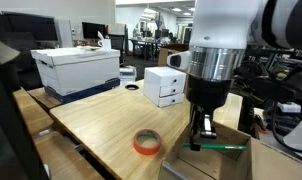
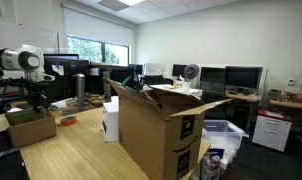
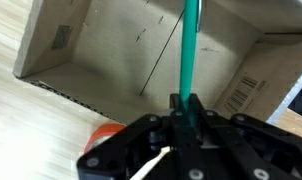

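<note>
Exterior view: gripper (image 1: 199,143) hangs at 3 o'clock of frame, fingers pressed together, pinching a green pen (image 1: 223,147). The pen lies about level and sticks out from the fingers toward 3 o'clock, over the open cardboard box (image 1: 234,118) at the tabletop (image 1: 91,125) edge. Orange tape roll (image 1: 146,143) lies flat on the wood, just beside the gripper at its 9 o'clock, not touching. White drawer unit (image 1: 166,87) stands at 11 o'clock of the gripper, well apart. White lidded box (image 1: 81,68) sits farther back at 10 o'clock. Other exterior view: arm is at far 9 o'clock of frame, gripper (image 2: 34,108) right above the open cardboard box (image 2: 31,128). The pen is a small green strip at the fingertips here. Tape roll (image 2: 68,121) sits on the tabletop (image 2: 81,150) near the box at its 3 o'clock. White drawer unit (image 2: 111,120) is beyond that, touching or just beside a large cardboard box (image 2: 161,130) with its flaps up, mid-frame. A fan (image 2: 189,72) is behind that at 12 o'clock. Wrist view: gripper (image 3: 186,105) comes in from 6 o'clock, clamped on the green pen (image 3: 188,50). The shaft runs from the fingertips straight toward 12 o'clock across the box interior (image 3: 101,50). Pen is over the box and clear of its floor as far as I can tell. A sliver of the tape roll (image 3: 106,132) shows at 8 o'clock, outside the box wall, on the bare wood (image 3: 31,120).
</note>
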Motion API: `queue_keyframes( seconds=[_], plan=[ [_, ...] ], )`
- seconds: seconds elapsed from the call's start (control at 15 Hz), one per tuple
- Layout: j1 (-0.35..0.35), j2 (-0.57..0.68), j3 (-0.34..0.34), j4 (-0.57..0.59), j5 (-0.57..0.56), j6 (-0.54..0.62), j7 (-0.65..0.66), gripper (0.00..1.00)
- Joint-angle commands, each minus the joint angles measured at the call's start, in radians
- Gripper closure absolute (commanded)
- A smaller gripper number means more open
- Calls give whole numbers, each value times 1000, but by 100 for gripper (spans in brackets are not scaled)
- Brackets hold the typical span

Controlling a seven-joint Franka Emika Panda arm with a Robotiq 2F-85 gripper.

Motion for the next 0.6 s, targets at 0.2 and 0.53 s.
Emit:
queue_keyframes(
  seconds=[0.2,0.53],
  plan=[
    [-45,-83,23,22,118,-91,-114,95],
    [-52,-100,21,41,138,-95,-147,95]
  ],
)
